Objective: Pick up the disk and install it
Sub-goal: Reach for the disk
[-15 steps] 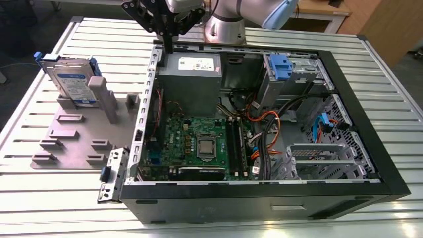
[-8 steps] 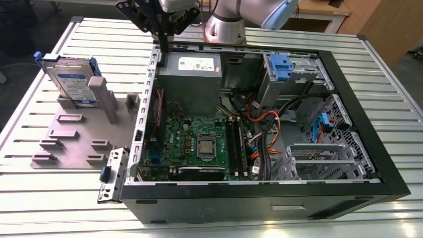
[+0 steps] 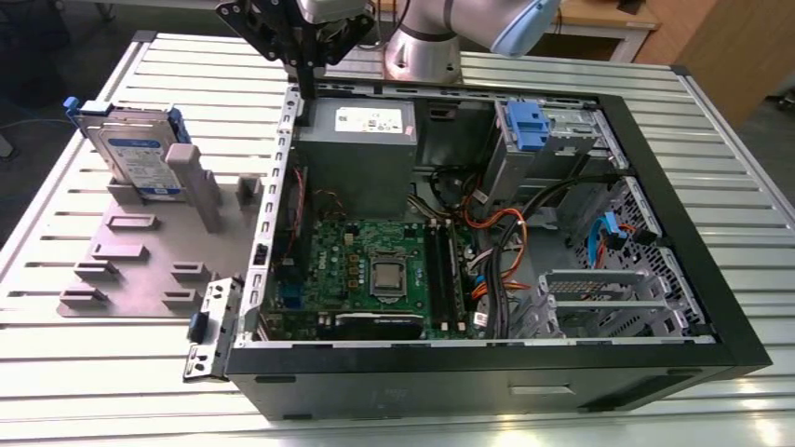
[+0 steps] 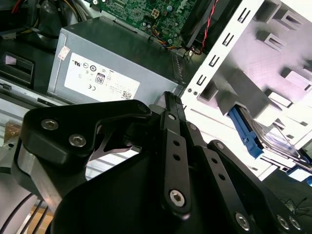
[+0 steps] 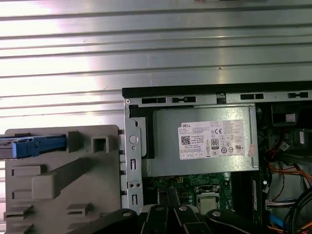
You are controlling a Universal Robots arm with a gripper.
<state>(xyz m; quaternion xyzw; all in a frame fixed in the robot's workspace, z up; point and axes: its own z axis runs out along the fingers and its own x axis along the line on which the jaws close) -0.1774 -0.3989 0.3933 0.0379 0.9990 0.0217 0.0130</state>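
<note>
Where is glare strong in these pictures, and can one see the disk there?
First wrist view: the ribbed table is washed out by glare, yet the disk shows its blue rail. Second wrist view: the grey holder looks overexposed. Exterior view: the light is even.

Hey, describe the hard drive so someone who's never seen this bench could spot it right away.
Beside the open computer case, on the exterior view's left, lies a grey plastic holder. The disk stands on edge at the holder's far end. It is the one silver slab with blue side rails and a white-and-blue label.
</note>
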